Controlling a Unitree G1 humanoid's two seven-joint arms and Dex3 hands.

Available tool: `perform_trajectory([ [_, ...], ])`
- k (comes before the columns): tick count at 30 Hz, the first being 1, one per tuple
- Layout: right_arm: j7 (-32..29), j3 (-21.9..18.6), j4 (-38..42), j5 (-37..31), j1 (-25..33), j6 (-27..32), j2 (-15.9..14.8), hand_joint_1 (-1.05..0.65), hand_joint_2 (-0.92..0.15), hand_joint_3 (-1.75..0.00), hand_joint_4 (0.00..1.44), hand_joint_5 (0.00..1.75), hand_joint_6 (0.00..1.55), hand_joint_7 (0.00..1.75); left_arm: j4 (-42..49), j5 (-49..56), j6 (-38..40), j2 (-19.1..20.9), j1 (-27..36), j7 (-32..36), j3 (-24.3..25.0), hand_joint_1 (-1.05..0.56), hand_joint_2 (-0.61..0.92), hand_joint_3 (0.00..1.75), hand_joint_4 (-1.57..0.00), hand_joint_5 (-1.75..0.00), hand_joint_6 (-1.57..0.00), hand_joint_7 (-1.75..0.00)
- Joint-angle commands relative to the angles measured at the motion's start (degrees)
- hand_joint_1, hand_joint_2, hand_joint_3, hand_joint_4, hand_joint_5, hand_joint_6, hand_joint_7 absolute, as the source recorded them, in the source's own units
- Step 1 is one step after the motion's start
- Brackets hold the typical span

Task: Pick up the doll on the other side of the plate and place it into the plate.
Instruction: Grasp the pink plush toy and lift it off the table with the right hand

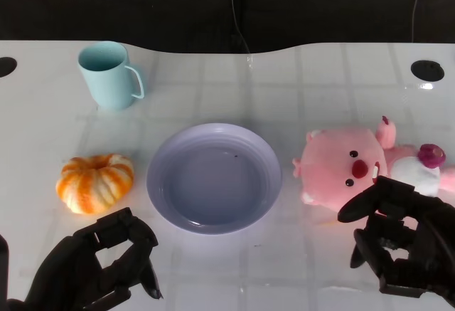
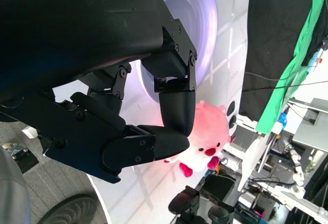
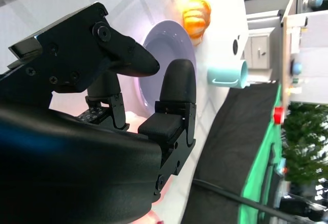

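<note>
While the plate sits bare in the middle of the table, nothing has yet been lifted.

Doll: the pink plush doll [image 1: 355, 165] lies on its back on the table, just beside the lavender plate [image 1: 213, 177] on the robot's right, not in it.

Right hand: the right hand [image 1: 402, 236] hovers at the near edge of the doll, fingers apart and gripping nothing; contact with the plush cannot be told.

Left hand: the left hand [image 1: 99, 265] hangs near the table's front edge, fingers closed together, holding nothing.

Risk: the doll is soft and broad, so a shallow pinch on the fluff could slip during the lift. A low carry could drag it against the plate's raised rim and shove the plate. A release too near the rim could leave the doll half out.

Surroundings: an orange pumpkin toy [image 1: 94, 181] lies on the plate's far side from the doll, and a light blue mug [image 1: 108, 75] stands behind it, both well apart from the doll.

Obstruction: nothing lies between doll and plate.
</note>
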Motion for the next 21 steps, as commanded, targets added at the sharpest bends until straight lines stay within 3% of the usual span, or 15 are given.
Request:
perform_trajectory([
  [1,-0.5,0.0,2.7,-3.3,0.3,-7.8,-1.3,-0.16,-0.53,-0.94,0.55,1.30,0.45,1.02,-0.2,0.0,-0.4,0.9,0.3,-0.2,0.4,-0.49,0.72,0.63,-0.74,-1.68,-0.73,-1.30],
  [6,-3.1,0.2,6.4,-10.4,0.0,-18.0,-2.1,-0.15,-0.46,-0.91,0.30,1.11,0.31,0.85,-0.6,0.1,-0.5,0.8,0.5,0.1,0.4,-0.47,0.73,0.64,-0.75,-1.68,-0.73,-1.29],
  [11,-9.3,0.2,8.2,-21.2,-0.4,-24.8,-3.6,-0.30,-0.58,-0.56,0.14,0.92,0.26,0.61,-0.5,0.3,-0.6,0.9,0.4,0.1,0.3,-0.48,0.72,0.65,-0.74,-1.69,-0.73,-1.30],
  [14,-13.6,-0.1,10.0,-26.6,-0.9,-29.7,-4.5,-0.30,-0.62,-0.40,0.03,0.96,0.21,0.58,-0.8,0.2,-0.2,0.8,0.5,0.4,0.4,-0.48,0.71,0.66,-0.75,-1.69,-0.74,-1.30],
  [21,-20.4,-0.8,8.3,-37.7,-0.8,-30.1,-6.4,-0.44,-0.70,-0.15,0.00,0.78,0.11,0.59,-0.2,-0.2,-0.3,0.8,0.3,-0.2,0.5,-0.48,0.71,0.66,-0.74,-1.69,-0.74,-1.28],
])
